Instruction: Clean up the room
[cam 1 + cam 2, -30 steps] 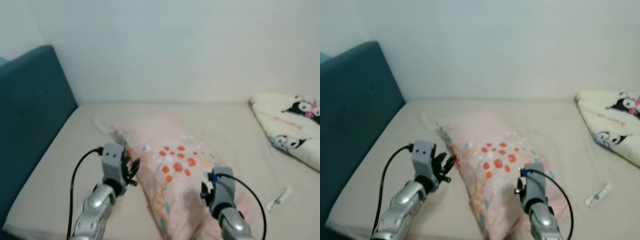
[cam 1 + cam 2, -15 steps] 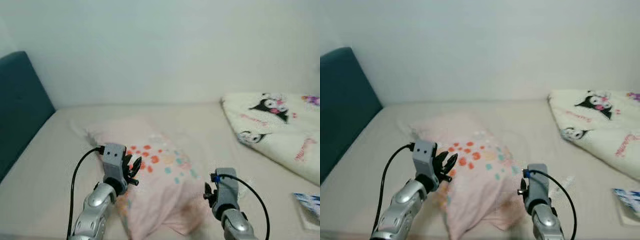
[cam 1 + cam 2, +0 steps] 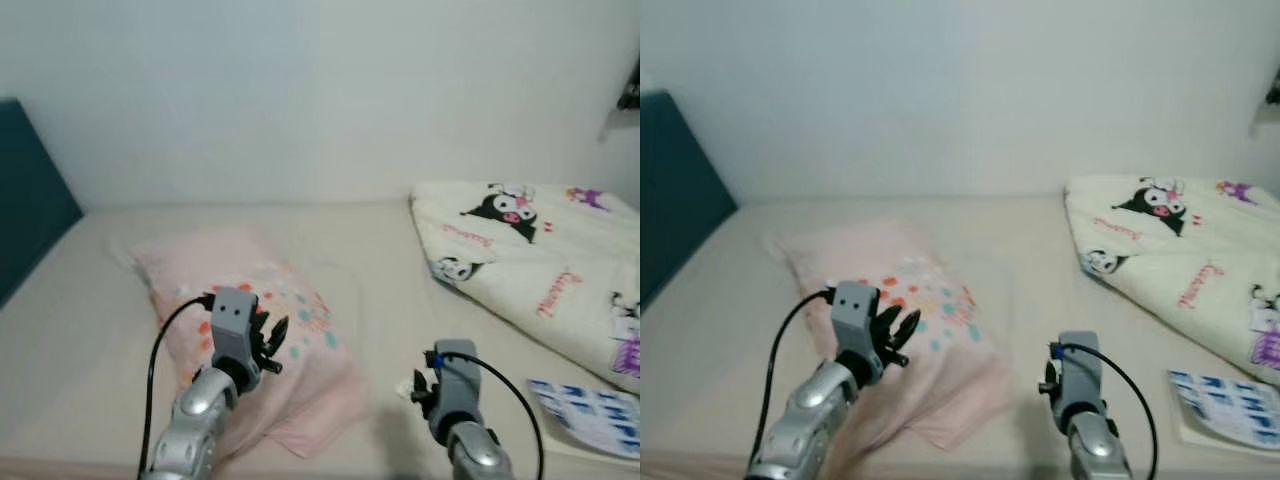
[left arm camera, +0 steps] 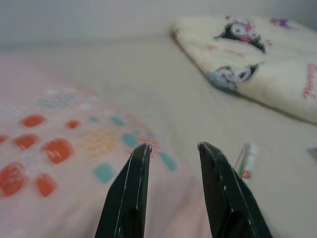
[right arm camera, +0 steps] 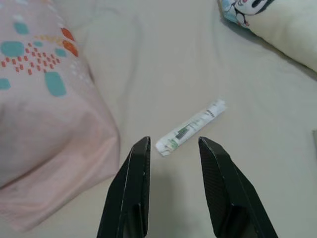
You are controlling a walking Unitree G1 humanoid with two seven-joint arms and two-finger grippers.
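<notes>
While the right claw (image 5: 171, 148) hovers released, a small white tube (image 5: 190, 128) lies just beyond its fingertips.

The packet's (image 5: 190, 127) print looks too small to read.

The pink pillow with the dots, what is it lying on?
The pink pillow lies on the beige bed sheet. The left gripper, open, hovers over it. What is beneath the pillow is covered.
</notes>
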